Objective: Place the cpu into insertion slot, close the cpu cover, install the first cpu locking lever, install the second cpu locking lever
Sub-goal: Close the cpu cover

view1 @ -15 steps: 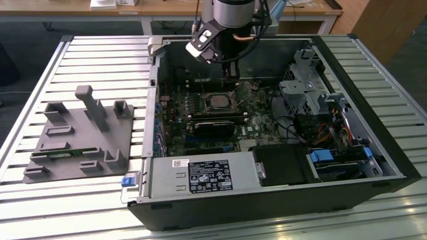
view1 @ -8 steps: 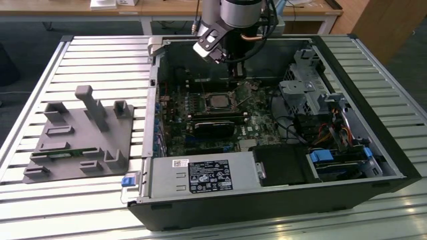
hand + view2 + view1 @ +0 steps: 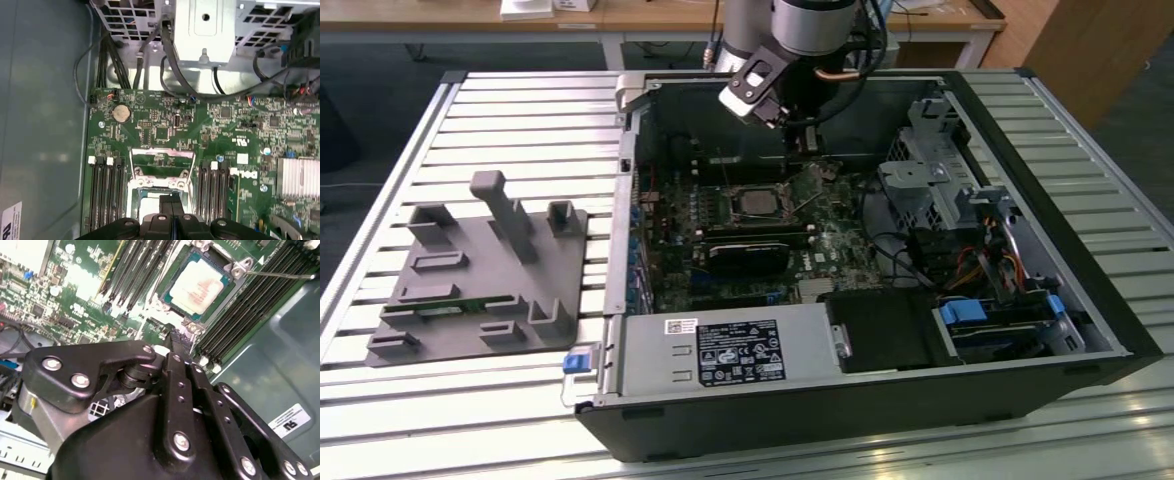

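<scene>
The cpu (image 3: 196,284), a silvery-tan square, lies seated in the insertion slot (image 3: 754,203) on the motherboard. The cpu cover (image 3: 162,152), a silver frame with a cut-out centre, stands swung open at the right side of the socket. A thin metal locking lever (image 3: 280,275) sticks out free beside the socket. My gripper (image 3: 172,200) hangs just above the socket's edge by the cover's hinge side, its black fingertips (image 3: 177,340) pressed together and shut with nothing between them. In the exterior view the gripper (image 3: 798,150) reaches down into the open case.
A black graphics card (image 3: 747,250) lies just in front of the socket. Memory slots (image 3: 107,190) flank it on both sides. A drive cage (image 3: 934,170) with cables (image 3: 120,65) is near. A power supply (image 3: 720,352) fills the near corner. A grey fixture (image 3: 480,270) sits outside the case.
</scene>
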